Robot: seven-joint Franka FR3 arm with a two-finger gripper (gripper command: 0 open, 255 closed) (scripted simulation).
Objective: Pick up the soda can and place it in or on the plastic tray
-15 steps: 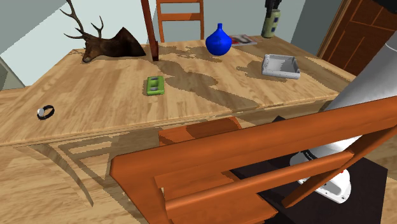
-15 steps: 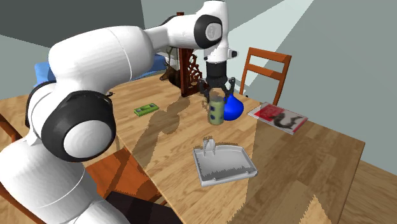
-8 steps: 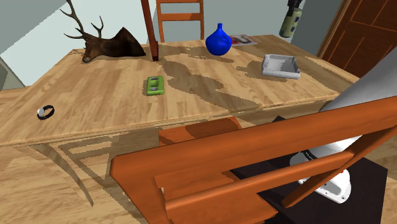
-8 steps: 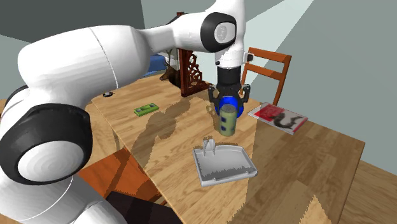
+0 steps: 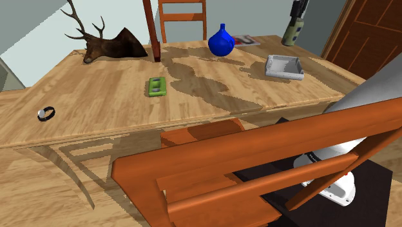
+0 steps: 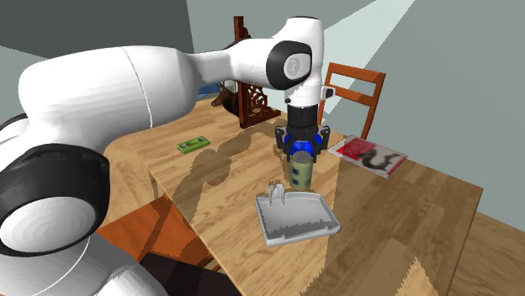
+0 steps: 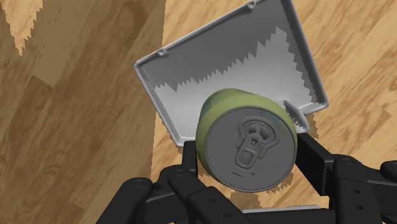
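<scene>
You had the wooden bench spread out beneath the fingers. The grey tray lay flat on it, below the fingers and partly beyond them. The olive-green soda can hung upright between the fingers, clear of the bench, over one edge of the tray. The fingers pinched the can from both sides.

Glossy white arm, fat rounded links. Joints are light grey discs with black rings. Gripper all black, matte, with blocky angular fingers and faceted body. White base link, rounded.
</scene>
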